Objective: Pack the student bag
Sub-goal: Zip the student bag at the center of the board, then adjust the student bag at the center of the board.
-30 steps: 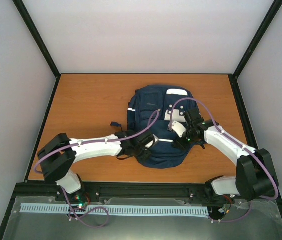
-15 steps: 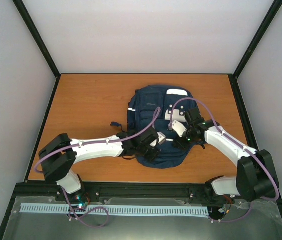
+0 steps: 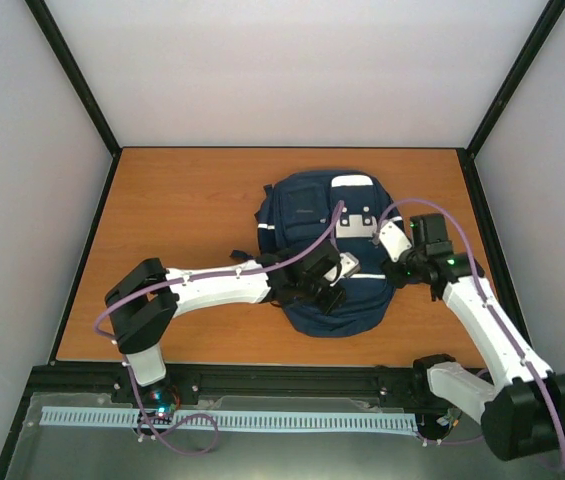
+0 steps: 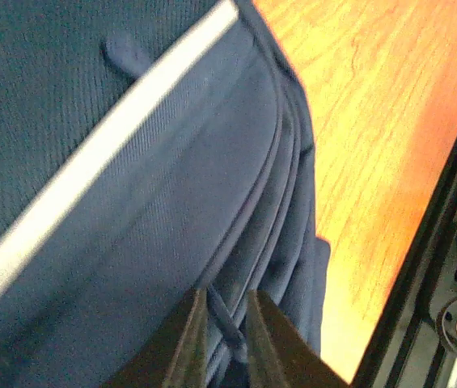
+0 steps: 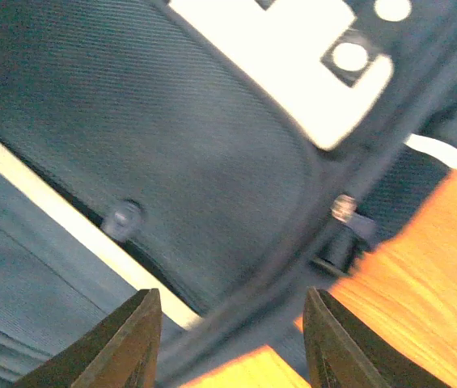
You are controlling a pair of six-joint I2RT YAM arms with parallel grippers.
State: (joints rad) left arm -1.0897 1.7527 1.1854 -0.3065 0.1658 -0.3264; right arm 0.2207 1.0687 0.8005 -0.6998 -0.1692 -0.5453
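Orange-brown tabletop [image 3: 182, 220] fills the floor of a white-walled booth, and the student bag [image 3: 307, 205] lies flat on it, right of the middle, with its long axis running from the far side toward the arm bases. The left gripper [image 4: 226, 305] sits low on the bag's near end, right against the fabric. Its fingers stand close with only a slit between them, and a thin dark cord [image 4: 222, 317] crosses that slit. I cannot tell whether they pinch the cord or merely flank it. From those tips the curved seams [image 4: 272, 186] run straight ahead along the bag's edge, with a white stripe [image 4: 90, 186] to one side and bare wood to the other. The right gripper [image 5: 230, 311] hangs at the bag's right flank beside the white buckle patch [image 5: 293, 65], about half open and holding nothing. The left claw is the nearer one, already on the seam line, so any pull would likely follow that curve rather than cross it.
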